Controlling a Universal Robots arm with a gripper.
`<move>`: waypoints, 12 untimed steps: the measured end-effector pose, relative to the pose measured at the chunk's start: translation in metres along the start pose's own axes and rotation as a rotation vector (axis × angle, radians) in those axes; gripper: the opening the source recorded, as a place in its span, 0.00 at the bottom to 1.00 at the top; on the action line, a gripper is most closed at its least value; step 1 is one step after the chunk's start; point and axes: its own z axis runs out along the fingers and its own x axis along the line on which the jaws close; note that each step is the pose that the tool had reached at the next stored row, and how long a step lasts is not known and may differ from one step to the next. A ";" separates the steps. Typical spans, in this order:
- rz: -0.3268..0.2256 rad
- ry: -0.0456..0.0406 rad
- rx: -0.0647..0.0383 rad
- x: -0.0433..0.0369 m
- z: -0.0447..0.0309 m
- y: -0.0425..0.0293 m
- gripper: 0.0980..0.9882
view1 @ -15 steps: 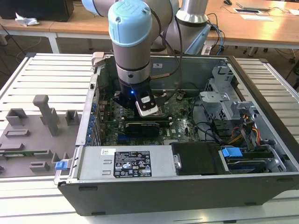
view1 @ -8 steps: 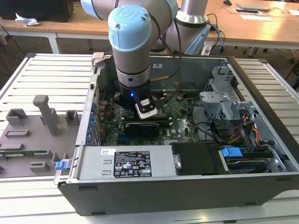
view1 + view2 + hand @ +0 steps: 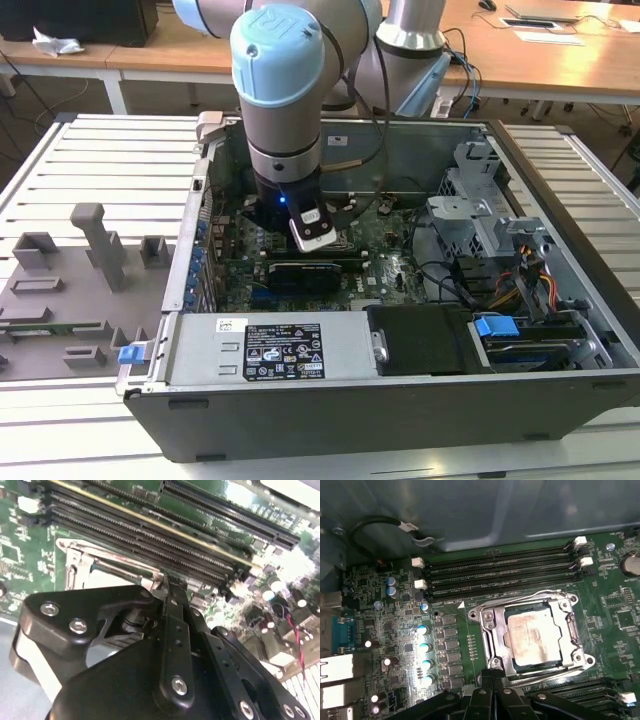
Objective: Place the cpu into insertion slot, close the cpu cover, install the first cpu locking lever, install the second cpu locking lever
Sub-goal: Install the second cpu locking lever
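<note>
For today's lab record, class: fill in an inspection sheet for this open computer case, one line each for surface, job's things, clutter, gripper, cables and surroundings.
Surface: green motherboard inside the open grey metal computer case.
Job's things: silvery square cpu sits in the insertion slot; thin silvery metal cpu cover lies closed around it.
Clutter: memory slots, power supply and drive parts in the case; crumpled white paper on the desk behind.
Gripper: black gripper, fingers together, tips at the cover's edge.
Cables: red-and-black wire; black cable loop.
Surroundings: grey fixture blocks at the exterior view's left; wooden desks behind.
</note>
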 end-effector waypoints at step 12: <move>0.004 0.0202 0.060 -0.0340 -0.0143 0.0090 0.01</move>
